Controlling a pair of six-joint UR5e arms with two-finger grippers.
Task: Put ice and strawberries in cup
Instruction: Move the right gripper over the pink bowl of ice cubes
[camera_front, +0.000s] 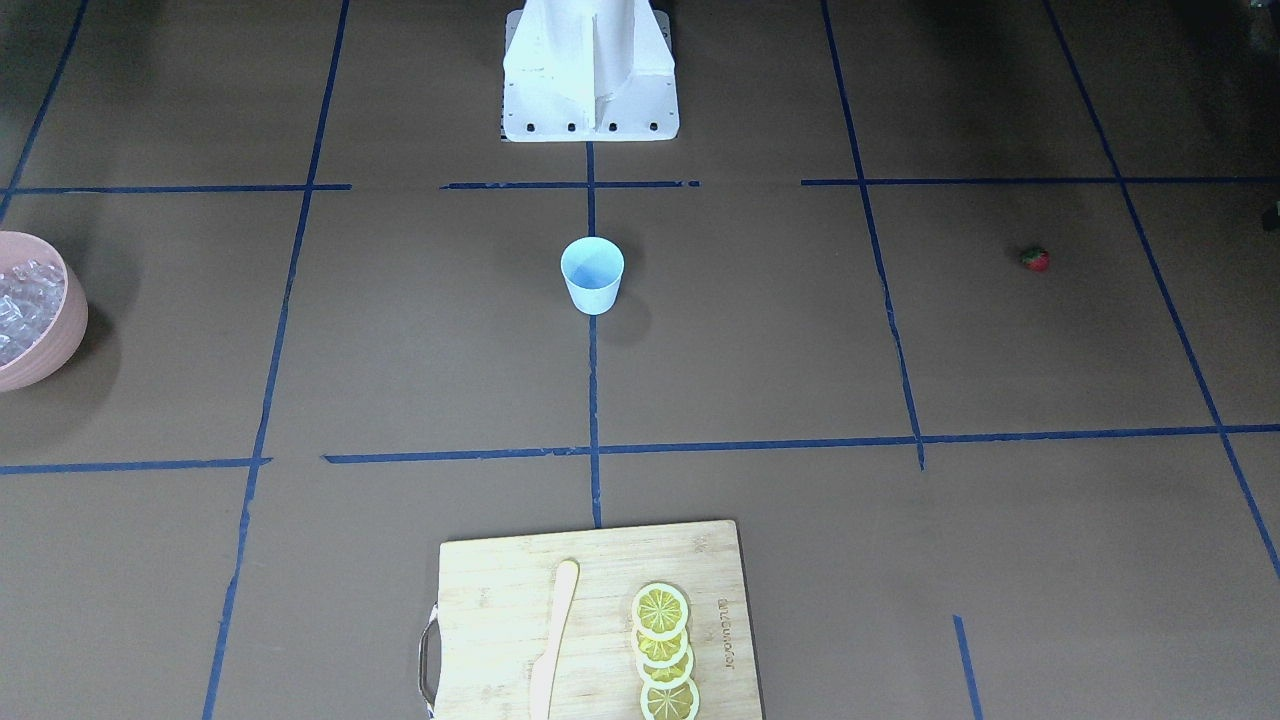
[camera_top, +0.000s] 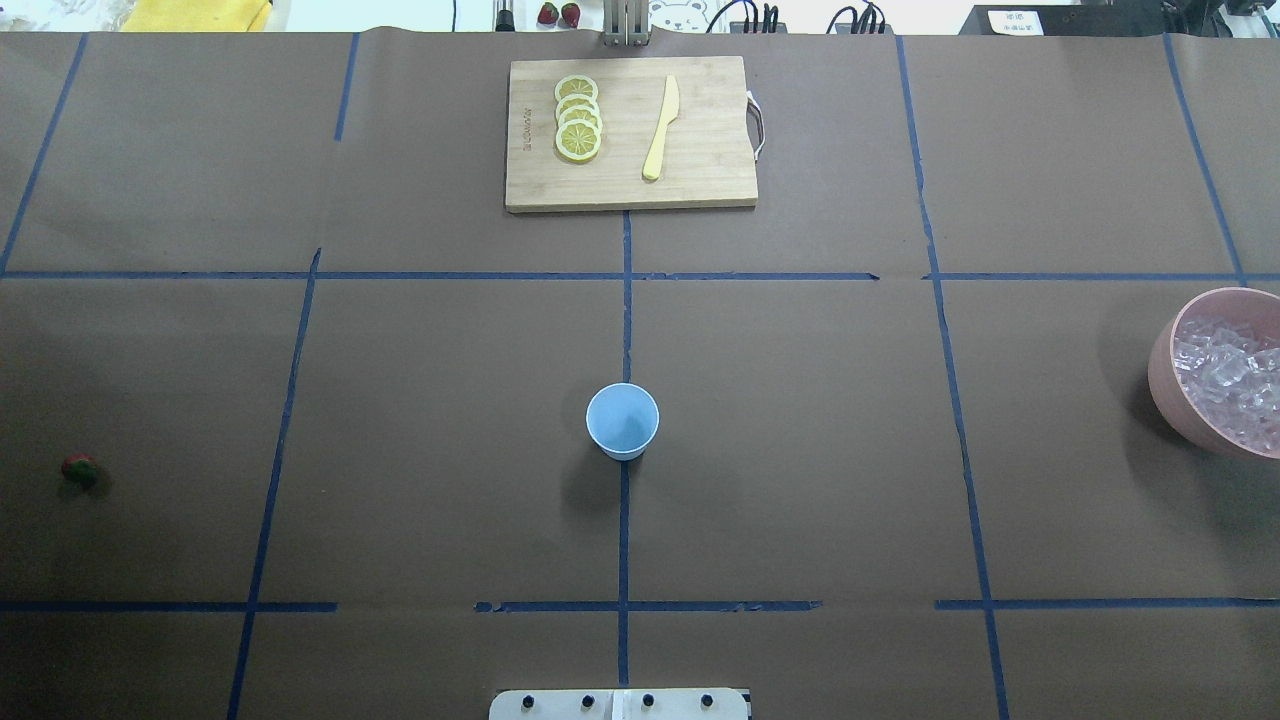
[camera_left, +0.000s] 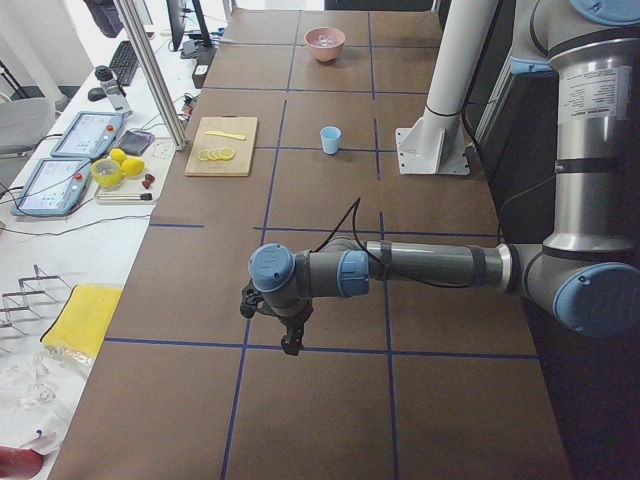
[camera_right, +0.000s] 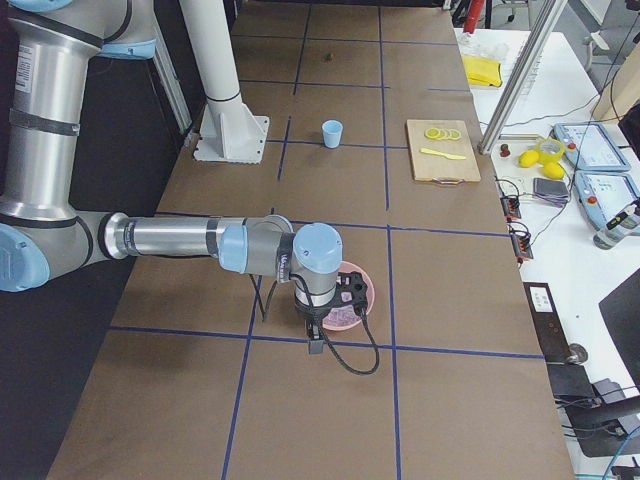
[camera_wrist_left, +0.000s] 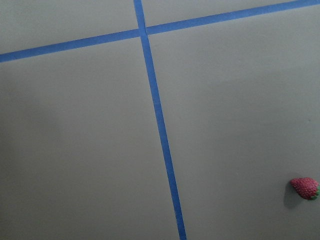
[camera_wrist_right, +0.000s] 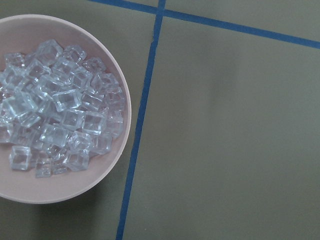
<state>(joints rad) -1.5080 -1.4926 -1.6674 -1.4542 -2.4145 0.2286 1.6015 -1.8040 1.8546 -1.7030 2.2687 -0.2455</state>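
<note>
Opening step, apparently: ice (camera_wrist_right: 55, 105) lay beside right claw (camera_right: 314, 345), strawberry (camera_wrist_left: 304, 188) near left claw (camera_left: 290, 345); claw spread unclear. Next likely: descend, grasp.

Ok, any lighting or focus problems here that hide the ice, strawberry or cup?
Overhead: even light, cup sharp with a soft shadow toward the robot; strawberry small and dim; bowl cut by the edge. Right wrist: ice crisp, glinting, not blown out. Left wrist: strawberry sharp, faint shadow beside it. Front: top corners dark.
</note>
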